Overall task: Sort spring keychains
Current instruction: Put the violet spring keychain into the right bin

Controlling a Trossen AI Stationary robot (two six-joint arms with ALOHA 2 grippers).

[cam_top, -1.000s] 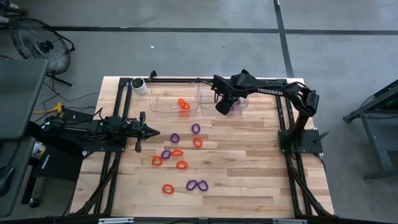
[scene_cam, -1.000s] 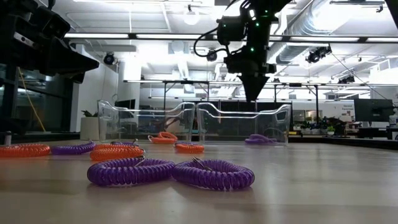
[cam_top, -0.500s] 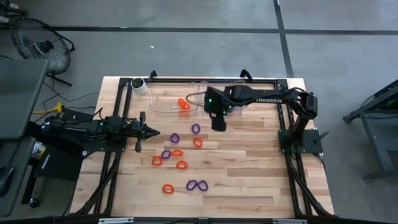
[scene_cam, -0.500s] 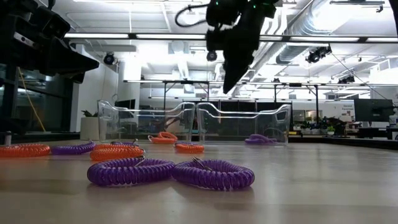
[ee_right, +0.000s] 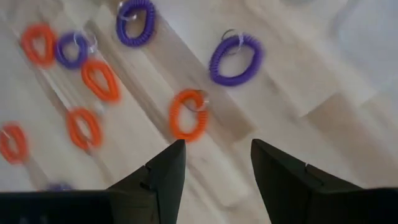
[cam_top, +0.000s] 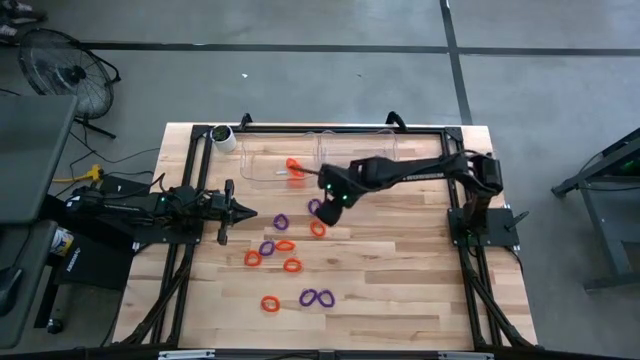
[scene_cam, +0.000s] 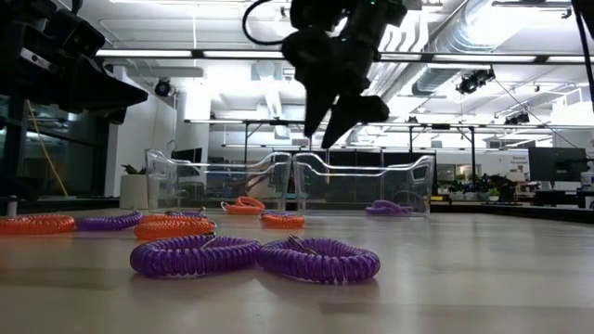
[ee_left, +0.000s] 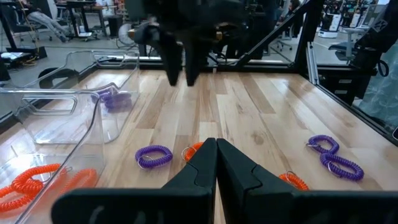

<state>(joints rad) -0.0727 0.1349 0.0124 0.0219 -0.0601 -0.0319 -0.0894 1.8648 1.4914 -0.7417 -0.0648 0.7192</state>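
Observation:
Orange and purple spring keychains lie loose on the wooden table, among them a purple one point(cam_top: 315, 207) and an orange one point(cam_top: 318, 228). My right gripper point(cam_top: 333, 203) hangs open just above and to the right of these two, slanting down. Its wrist view shows the orange keychain point(ee_right: 188, 115) and the purple one point(ee_right: 235, 59) beyond the parted fingers. My left gripper point(cam_top: 243, 211) waits shut and level at the table's left side. More orange keychains point(cam_top: 295, 168) lie in the left clear bin point(cam_top: 265, 170).
Two clear bins stand side by side at the far edge; the right bin point(scene_cam: 371, 186) holds a purple keychain point(scene_cam: 388, 207). Other loose keychains lie toward the near edge, such as a purple pair point(cam_top: 316, 297) and an orange one point(cam_top: 270, 303). A white cup point(cam_top: 224, 137) stands at the far left corner.
My right gripper has left the right bin and swung toward the table's left and near edge, over the loose keychains. It has rolled and tipped along the way and sunk a little. No keychain has moved.

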